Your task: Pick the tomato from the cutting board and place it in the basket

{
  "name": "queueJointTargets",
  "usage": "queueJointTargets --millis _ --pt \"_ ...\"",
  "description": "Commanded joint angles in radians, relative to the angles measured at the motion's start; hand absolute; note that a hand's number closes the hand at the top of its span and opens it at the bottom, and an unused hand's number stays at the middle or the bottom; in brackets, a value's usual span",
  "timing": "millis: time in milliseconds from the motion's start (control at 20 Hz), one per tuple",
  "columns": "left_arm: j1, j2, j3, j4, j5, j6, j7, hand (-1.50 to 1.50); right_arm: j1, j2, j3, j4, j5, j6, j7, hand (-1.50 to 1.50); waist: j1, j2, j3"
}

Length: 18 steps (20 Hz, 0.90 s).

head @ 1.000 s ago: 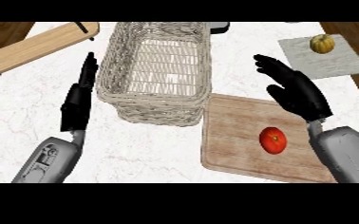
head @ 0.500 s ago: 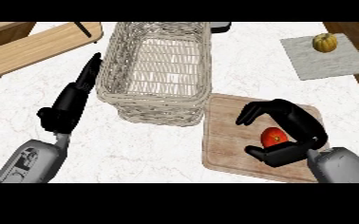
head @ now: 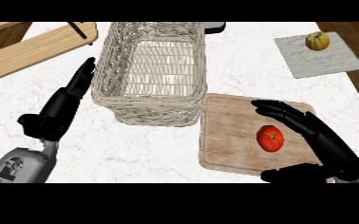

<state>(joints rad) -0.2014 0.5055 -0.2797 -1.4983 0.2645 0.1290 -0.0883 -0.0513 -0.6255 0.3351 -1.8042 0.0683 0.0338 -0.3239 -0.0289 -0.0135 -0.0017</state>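
Steep head view over counter (head: 140, 142)

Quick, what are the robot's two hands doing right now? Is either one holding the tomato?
Left hand: open, fingers straight, beside the basket, holding nothing.
Right hand: open around the tomato on the cutting board, not holding it.

Black robot hand (head: 319, 140) pair on grey forearms (head: 21, 163)
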Motion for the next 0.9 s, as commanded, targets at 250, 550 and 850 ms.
queueJointTargets --millis 250,550,850 --pt "0.005 0.0 -0.007 -0.045 -0.018 0.007 0.038 0.0 -0.05 -0.402 -0.164 -0.208 0.13 0.174 0.324 -1.5 -0.004 0.0 -0.002" --pt "-0.011 0.025 0.038 -0.043 -0.001 -0.045 0.037 0.0 -0.039 -0.54 -0.228 -0.26 -0.066 0.446 0.416 -1.5 0.015 0.009 0.0" --pt "0.055 0.011 0.056 -0.118 -0.013 -0.066 0.065 0.0 0.039 -0.58 -0.45 -0.263 -0.215 0.599 0.404 -1.5 0.015 0.008 0.002"
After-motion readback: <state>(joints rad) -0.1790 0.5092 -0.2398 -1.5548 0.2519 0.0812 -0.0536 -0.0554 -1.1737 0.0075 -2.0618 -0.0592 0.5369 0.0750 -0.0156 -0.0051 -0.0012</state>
